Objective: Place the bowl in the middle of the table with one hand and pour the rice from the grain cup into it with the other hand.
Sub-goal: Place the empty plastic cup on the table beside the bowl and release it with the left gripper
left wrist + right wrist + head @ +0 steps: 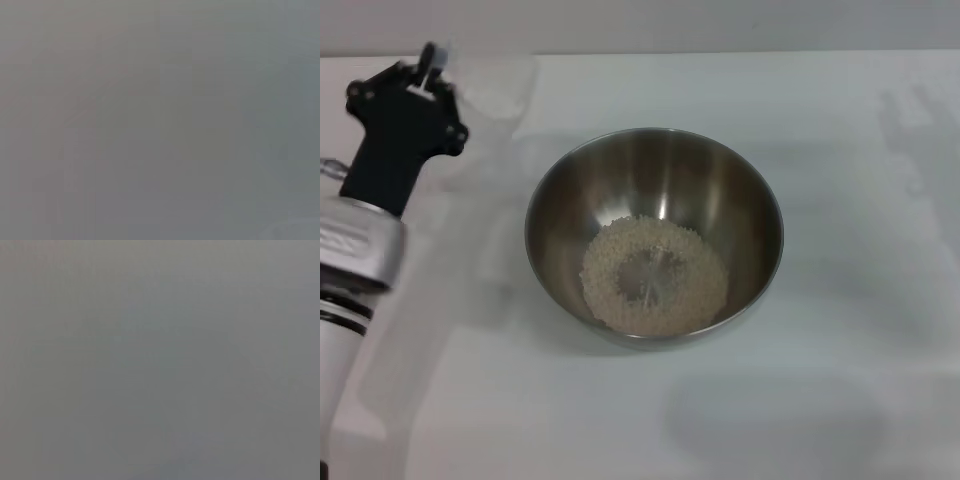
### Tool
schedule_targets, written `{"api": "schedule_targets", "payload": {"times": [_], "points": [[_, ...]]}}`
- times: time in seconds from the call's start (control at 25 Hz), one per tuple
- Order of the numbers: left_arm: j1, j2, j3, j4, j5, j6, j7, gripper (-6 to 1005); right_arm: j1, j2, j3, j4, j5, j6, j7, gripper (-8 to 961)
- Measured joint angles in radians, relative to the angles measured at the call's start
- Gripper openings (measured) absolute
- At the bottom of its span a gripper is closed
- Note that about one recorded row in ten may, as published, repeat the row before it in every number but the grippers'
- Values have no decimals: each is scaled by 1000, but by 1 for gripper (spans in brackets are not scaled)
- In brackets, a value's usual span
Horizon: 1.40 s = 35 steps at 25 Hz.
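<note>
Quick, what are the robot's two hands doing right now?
Left gripper: far left of the bowl, holding the clear grain cup.
Right gripper: not in view.

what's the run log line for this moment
bowl mid-table | rice in bowl | left gripper at table's far left | right arm unseen

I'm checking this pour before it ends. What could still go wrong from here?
1. The left gripper is at the far left, holding a faint small clear plastic grain cup; a careless move could tip it.
2. The large round stainless-steel bowl holds a ring of whitish rice; a nudge from an arm could slide it across the white table.
</note>
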Motion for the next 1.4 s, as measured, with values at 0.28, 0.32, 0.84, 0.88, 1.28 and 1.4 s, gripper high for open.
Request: {"api": "schedule_targets", "payload": {"times": [0.28,0.32,0.84,0.88,1.28,1.4], "points": [[-34,3,-7,60,-92,-186,-294,29,-1,1,0,-2,0,-1,2,513],[-34,3,-7,60,-92,-186,-294,29,-1,1,0,-2,0,-1,2,513],[-67,1,-43,76,-103,-372,-332,29,7,1,0,-7,0,6,3,513],[-67,1,-43,76,-103,-373,-332,29,7,1,0,-7,0,6,3,514],[-71,2,-43,77,-104,-376,-338,35,10,-1,0,-7,0,9,3,514],[-70,3,-43,77,-104,-377,-353,194,10,-1,0,-7,0,10,3,514]]}}
